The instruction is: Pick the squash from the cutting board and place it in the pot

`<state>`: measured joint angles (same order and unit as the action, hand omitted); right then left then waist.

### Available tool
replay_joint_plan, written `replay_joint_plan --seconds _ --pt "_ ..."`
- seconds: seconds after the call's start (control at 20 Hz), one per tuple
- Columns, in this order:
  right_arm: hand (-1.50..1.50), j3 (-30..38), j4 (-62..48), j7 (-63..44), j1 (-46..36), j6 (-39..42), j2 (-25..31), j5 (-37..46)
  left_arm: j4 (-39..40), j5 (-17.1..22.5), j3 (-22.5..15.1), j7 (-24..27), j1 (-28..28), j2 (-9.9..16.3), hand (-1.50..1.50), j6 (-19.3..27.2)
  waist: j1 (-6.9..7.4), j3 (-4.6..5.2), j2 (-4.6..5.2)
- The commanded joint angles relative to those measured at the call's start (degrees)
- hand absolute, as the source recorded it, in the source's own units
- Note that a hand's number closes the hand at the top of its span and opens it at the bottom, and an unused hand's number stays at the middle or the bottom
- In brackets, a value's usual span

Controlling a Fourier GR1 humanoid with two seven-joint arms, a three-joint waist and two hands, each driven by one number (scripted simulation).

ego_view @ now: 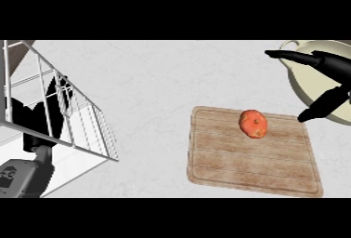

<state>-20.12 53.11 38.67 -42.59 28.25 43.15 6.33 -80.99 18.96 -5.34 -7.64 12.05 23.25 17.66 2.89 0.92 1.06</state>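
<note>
Orange squash (253, 123) on wooden cutting board (254, 153), right hand (328, 65) spread over pot (302, 81).

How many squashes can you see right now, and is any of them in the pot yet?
1. The orange squash lies on the cutting board, near its far edge, not in the pot. The right hand hides part of the pot's inside, so another there cannot be excluded.
</note>
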Motion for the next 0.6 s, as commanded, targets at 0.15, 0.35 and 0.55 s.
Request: replay_joint_plan --seconds 0.15,0.35,0.55 --pt "-1.50 -10.67 4.62 -1.88 -2.39 3.86 -0.50 10.13 -5.26 1.23 2.35 0.04 2.94 3.26 0.00 -2.91 -1.49 -0.90 -1.20" --pt "-1.50 -13.01 5.06 -4.89 -3.01 5.67 -1.42 11.92 -5.48 -0.53 1.74 -0.89 3.47 2.49 0.00 -0.67 -2.13 -0.92 -1.14" --pt "-1.50 -13.60 6.68 -6.08 -0.44 5.04 -2.80 12.41 -3.42 -1.92 0.45 2.73 1.57 -0.56 0.00 -0.39 -2.88 -0.90 -1.08"
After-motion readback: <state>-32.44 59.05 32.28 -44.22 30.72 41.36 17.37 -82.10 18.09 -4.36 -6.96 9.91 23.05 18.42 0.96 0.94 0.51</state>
